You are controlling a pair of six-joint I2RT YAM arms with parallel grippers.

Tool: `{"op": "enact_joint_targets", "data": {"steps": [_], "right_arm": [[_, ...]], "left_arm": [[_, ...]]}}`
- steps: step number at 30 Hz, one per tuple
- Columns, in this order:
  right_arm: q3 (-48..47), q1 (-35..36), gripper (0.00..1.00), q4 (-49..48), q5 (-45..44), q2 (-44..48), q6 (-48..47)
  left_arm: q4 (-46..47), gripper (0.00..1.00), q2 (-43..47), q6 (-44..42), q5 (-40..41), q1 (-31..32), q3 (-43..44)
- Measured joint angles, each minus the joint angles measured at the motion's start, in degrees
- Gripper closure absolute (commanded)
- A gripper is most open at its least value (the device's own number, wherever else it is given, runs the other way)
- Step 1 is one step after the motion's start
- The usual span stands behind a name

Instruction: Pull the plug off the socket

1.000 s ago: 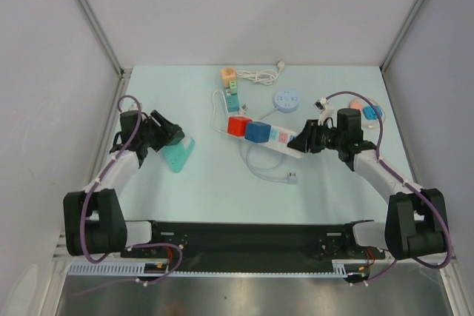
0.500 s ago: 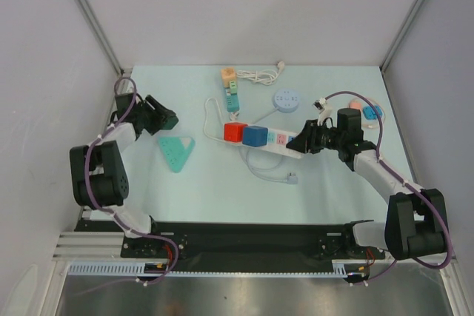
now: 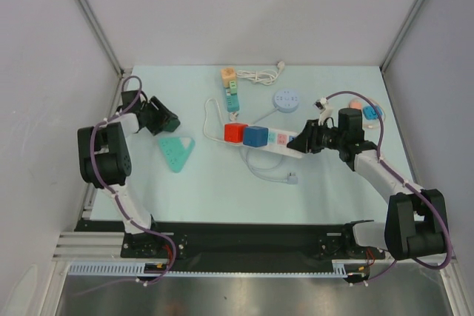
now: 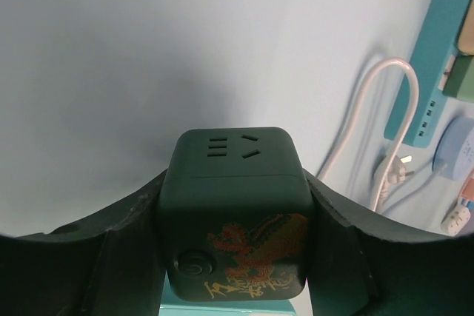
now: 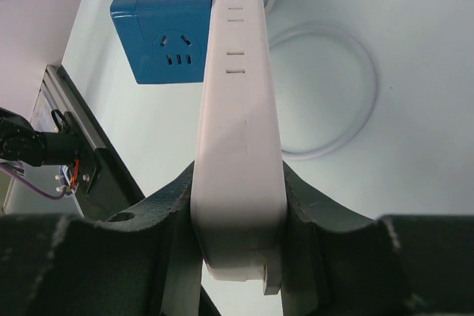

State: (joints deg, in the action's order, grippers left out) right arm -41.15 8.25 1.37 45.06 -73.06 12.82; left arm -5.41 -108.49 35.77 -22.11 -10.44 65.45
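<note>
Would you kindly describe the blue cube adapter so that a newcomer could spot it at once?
Find the long white power strip lying across the middle of the table, its right end clamped in the right gripper. Two cubes sit on it side by side: the blue cube adapter is the one nearer that gripper, its red cube neighbour farther left.

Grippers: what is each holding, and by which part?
Left gripper: dark green cube socket, clamped on two opposite side faces. Right gripper: long white power strip, clamped across one end.
</note>
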Motion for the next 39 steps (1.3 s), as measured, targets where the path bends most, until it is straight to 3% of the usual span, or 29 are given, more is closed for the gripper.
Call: {"op": "enact_joint_targets", "data": {"steps": [1, 5, 12, 19, 30, 39], "right_arm": [[0.00, -0.07, 1.00, 0.02, 0.04, 0.00, -0.02], [0.00, -0.31, 1.00, 0.02, 0.33, 0.00, -0.42], [0.00, -0.50, 1.00, 0.04, 0.50, 0.09, -1.11], [0.00, -0.57, 1.00, 0.13, 0.52, 0.98, -3.37], [0.00, -0.61, 1.00, 0.57, 0.46, 1.70, -5.64], [0.00, -0.66, 1.00, 0.66, 0.35, 1.92, -6.45]], "left_arm": [[-0.50, 0.25, -0.28, -0.37, 0.48, 0.00, 0.31], [-2.49, 0.13, -0.20, -2.16, 2.69, -0.02, 1.14], [-6.45, 0.11, 5.73, -5.97, 9.05, -0.04, 1.44], [-4.94, 0.11, 22.43, -9.64, 12.74, 2.01, -3.41], [0.76, 0.09, 42.77, -11.21, 8.11, 22.40, -19.37], [2.99, 0.06, 43.43, -10.05, 6.95, 41.24, -20.06]]}}
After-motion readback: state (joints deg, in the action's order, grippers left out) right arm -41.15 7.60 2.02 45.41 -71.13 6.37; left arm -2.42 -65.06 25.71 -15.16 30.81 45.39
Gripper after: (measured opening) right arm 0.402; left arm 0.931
